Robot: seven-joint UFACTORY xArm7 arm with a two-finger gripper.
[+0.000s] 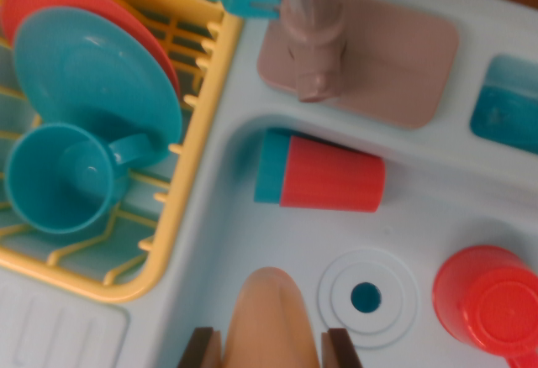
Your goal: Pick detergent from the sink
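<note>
**Detergent gripped, lift still to come**

Wrist view: the end effector [272, 349] pinches the peach detergent bottle [269, 318] between its two dark fingers [202, 349], low inside the sink [252, 233]. The grasp looks made; raising it clear remains. Just ahead lies a red-and-teal cup [324, 173]; the drain [366, 297] sits close to the wrist view's right.

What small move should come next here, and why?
Probably squeeze the tool shut on the orange detergent bottle: its fingers flank the bottle in the sink, but firm contact isn't clear, so lifting now might slip.
</note>
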